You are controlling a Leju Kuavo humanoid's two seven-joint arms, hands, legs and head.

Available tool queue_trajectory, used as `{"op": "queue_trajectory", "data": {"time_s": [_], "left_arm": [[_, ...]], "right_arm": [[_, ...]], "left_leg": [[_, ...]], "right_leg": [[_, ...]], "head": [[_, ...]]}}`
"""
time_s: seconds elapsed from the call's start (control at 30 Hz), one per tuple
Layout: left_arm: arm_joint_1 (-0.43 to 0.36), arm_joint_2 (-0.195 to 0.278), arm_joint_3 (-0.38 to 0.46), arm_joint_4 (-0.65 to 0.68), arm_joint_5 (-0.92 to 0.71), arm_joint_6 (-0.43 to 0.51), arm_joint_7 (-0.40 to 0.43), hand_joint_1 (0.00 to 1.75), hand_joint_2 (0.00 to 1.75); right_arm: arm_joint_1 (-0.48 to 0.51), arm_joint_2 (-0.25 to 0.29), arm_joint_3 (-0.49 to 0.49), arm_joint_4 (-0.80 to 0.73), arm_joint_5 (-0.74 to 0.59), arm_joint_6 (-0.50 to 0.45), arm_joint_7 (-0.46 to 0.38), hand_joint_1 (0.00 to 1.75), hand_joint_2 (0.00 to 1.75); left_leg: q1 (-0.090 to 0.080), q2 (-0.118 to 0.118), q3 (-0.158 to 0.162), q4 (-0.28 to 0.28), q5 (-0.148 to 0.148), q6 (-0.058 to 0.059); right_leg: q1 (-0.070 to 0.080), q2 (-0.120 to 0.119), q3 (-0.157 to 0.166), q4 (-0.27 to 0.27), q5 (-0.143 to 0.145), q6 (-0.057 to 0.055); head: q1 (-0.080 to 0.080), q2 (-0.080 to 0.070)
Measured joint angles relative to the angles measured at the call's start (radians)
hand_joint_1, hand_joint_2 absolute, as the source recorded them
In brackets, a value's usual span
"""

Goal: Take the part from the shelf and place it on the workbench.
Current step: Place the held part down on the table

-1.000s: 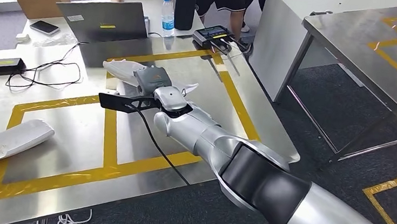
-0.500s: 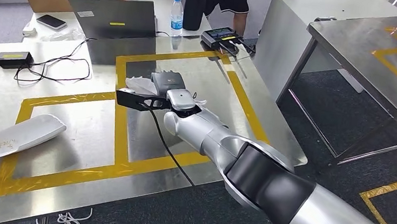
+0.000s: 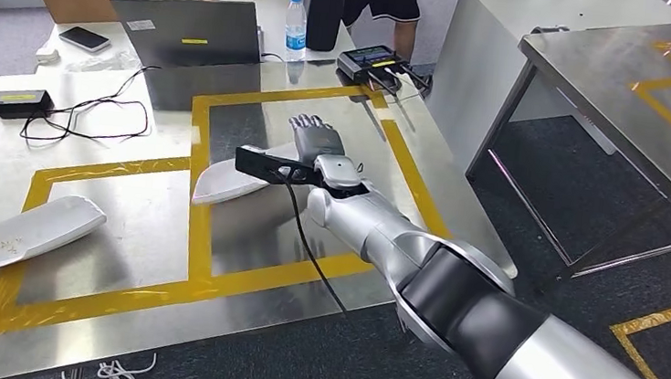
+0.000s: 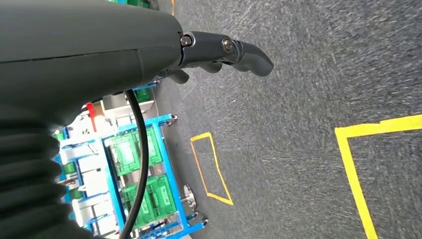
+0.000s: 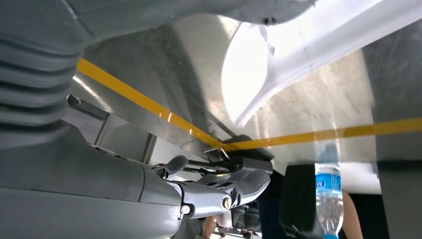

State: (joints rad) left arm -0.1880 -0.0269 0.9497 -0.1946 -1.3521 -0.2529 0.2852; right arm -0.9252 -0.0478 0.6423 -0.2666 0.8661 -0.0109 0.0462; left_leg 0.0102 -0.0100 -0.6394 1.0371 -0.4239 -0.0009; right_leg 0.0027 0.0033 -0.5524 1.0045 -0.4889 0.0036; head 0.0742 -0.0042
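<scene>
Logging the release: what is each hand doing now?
Left hand: holds nothing, fingers open.
Right hand: open above the workbench, white part released.

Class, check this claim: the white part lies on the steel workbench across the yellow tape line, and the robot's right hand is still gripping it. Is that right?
Not quite. The white part does lie on the workbench across the yellow tape, but the right hand has let go: the head view shows its fingers spread above the table, holding nothing.

My counter (image 3: 128, 217) is brushed, shiny metal with glossy yellow tape (image 3: 196, 223). The white part (image 3: 223, 180) looks smooth, matt plastic. My right hand (image 3: 318, 138) is matt grey; the floor (image 3: 586, 211) rough carpet.
</scene>
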Motion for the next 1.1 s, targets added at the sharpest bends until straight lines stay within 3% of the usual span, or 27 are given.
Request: {"op": "queue_trajectory", "data": {"time_s": [0.07,0.13,0.23,0.27,0.3,0.33,0.43,0.5,0.6,0.67,0.77,0.8,0.83,0.87,0.93,0.97,1.0,1.1], "left_arm": [[0.004,0.000,0.000,0.000,-0.002,0.000,0.005,0.00,0.00],[0.007,-0.001,0.001,0.000,-0.002,0.000,0.008,0.00,0.00],[0.011,-0.004,0.003,0.000,0.006,0.000,0.001,0.00,0.00],[0.013,-0.006,0.006,0.000,0.011,0.000,-0.003,0.00,0.00],[0.016,-0.009,0.010,0.000,0.016,0.000,-0.007,0.00,0.00],[0.019,-0.011,0.015,0.000,0.022,0.000,-0.012,0.00,0.00],[0.027,-0.019,0.030,0.000,0.036,0.000,-0.026,0.00,0.00],[0.031,-0.023,0.039,0.000,0.041,0.000,-0.034,0.00,0.00],[0.045,-0.031,0.048,0.001,0.043,0.000,-0.041,0.00,0.00],[0.055,-0.033,0.051,0.002,0.043,0.000,-0.042,0.00,0.00],[0.066,-0.034,0.057,0.003,0.045,0.000,-0.048,0.00,0.00],[0.070,-0.034,0.060,0.003,0.048,0.000,-0.050,0.00,0.00],[0.075,-0.034,0.064,0.004,0.051,0.000,-0.053,0.00,0.00],[0.079,-0.034,0.068,0.004,0.053,0.000,-0.056,0.00,0.00],[0.083,-0.033,0.074,0.003,0.058,0.000,-0.060,0.00,0.00],[0.083,-0.033,0.076,0.003,0.060,0.000,-0.063,0.00,0.00],[0.083,-0.032,0.076,0.002,0.061,0.000,-0.064,0.00,0.00],[0.082,-0.031,0.077,0.001,0.062,0.000,-0.064,0.00,0.00]], "right_arm": [[-0.006,-0.010,-0.018,-0.006,-0.009,-0.036,-0.035,0.00,0.00],[-0.021,-0.018,-0.035,-0.018,-0.020,-0.069,-0.075,0.00,0.00],[-0.053,-0.024,-0.065,-0.047,-0.053,-0.114,-0.142,0.00,0.00],[-0.060,-0.026,-0.076,-0.062,-0.066,-0.122,-0.162,0.00,0.00],[-0.065,-0.027,-0.087,-0.078,-0.079,-0.127,-0.179,0.00,0.00],[-0.071,-0.029,-0.098,-0.100,-0.092,-0.132,-0.193,0.00,0.00],[-0.084,-0.034,-0.133,-0.199,-0.133,-0.141,-0.219,0.00,0.00],[-0.077,-0.043,-0.162,-0.285,-0.166,-0.139,-0.227,0.00,0.00],[-0.031,-0.061,-0.217,-0.450,-0.220,-0.122,-0.232,0.00,0.00],[0.020,-0.078,-0.256,-0.577,-0.255,-0.106,-0.235,0.00,0.00],[0.131,-0.113,-0.311,-0.764,-0.316,-0.084,-0.254,0.00,0.00],[0.170,-0.126,-0.326,-0.818,-0.336,-0.078,-0.263,0.00,0.00],[0.204,-0.140,-0.340,-0.866,-0.355,-0.074,-0.273,0.00,0.00],[0.232,-0.152,-0.352,-0.906,-0.373,-0.071,-0.283,0.00,0.00],[0.268,-0.174,-0.377,-0.974,-0.410,-0.067,-0.301,0.00,0.00],[0.279,-0.183,-0.388,-1.002,-0.425,-0.065,-0.309,0.00,0.00],[0.288,-0.189,-0.396,-1.025,-0.437,-0.064,-0.313,0.00,0.00],[0.306,-0.196,-0.406,-1.077,-0.440,-0.067,-0.307,0.00,0.00]], "left_leg": [[0.000,0.001,0.004,-0.008,0.003,0.008],[0.005,0.004,0.012,-0.025,0.014,0.016],[0.009,0.009,0.015,-0.033,0.021,0.018],[0.010,0.009,0.014,-0.031,0.021,0.017],[0.011,0.009,0.013,-0.029,0.021,0.016],[0.014,0.008,0.011,-0.026,0.021,0.012],[0.022,0.005,-0.001,-0.006,0.019,-0.011],[0.021,0.001,-0.009,0.000,0.022,-0.031],[0.026,-0.004,-0.014,-0.009,0.032,-0.056],[0.027,0.000,-0.035,0.039,-0.014,-0.061],[0.022,0.004,-0.092,0.227,-0.135,-0.057],[0.019,0.004,-0.095,0.264,-0.154,-0.054],[0.016,0.004,-0.079,0.263,-0.156,-0.049],[0.012,0.004,-0.044,0.223,-0.144,-0.041],[0.002,0.005,0.052,0.087,-0.115,-0.022],[-0.004,0.006,0.084,0.034,-0.104,-0.015],[-0.010,0.006,0.100,0.004,-0.099,-0.009],[-0.015,0.008,0.095,-0.010,-0.077,0.007]], "right_leg": [[-0.002,0.000,0.003,-0.005,0.002,0.009],[-0.003,0.001,-0.008,0.019,-0.017,0.017],[-0.007,0.001,-0.089,0.196,-0.109,0.023],[-0.011,0.001,-0.116,0.254,-0.127,0.026],[-0.014,0.001,-0.129,0.282,-0.128,0.028],[-0.019,0.000,-0.124,0.269,-0.109,0.032],[-0.032,0.004,-0.042,0.090,-0.023,0.043],[-0.031,0.010,-0.022,0.037,-0.007,0.032],[-0.025,0.009,-0.034,0.038,0.008,-0.002],[-0.025,0.006,-0.041,0.033,0.022,-0.021],[-0.018,-0.001,-0.058,0.032,0.037,-0.033],[-0.014,-0.003,-0.066,0.032,0.043,-0.034],[-0.011,-0.004,-0.074,0.032,0.049,-0.035],[-0.007,-0.004,-0.083,0.033,0.056,-0.034],[-0.002,-0.003,-0.097,0.032,0.070,-0.030],[-0.001,-0.003,-0.101,0.032,0.077,-0.026],[-0.002,-0.003,-0.103,0.031,0.083,-0.021],[-0.009,-0.002,-0.105,0.024,0.098,-0.001]], "head": [[0.000,0.000],[0.003,0.000],[0.008,0.000],[0.009,0.000],[0.009,0.000],[0.009,0.000],[0.009,0.000],[0.009,0.000],[0.007,0.000],[0.006,0.000],[0.004,0.000],[0.004,0.000],[0.004,0.000],[0.004,0.000],[0.005,0.000],[0.005,0.000],[0.005,0.000],[0.004,0.000]]}}
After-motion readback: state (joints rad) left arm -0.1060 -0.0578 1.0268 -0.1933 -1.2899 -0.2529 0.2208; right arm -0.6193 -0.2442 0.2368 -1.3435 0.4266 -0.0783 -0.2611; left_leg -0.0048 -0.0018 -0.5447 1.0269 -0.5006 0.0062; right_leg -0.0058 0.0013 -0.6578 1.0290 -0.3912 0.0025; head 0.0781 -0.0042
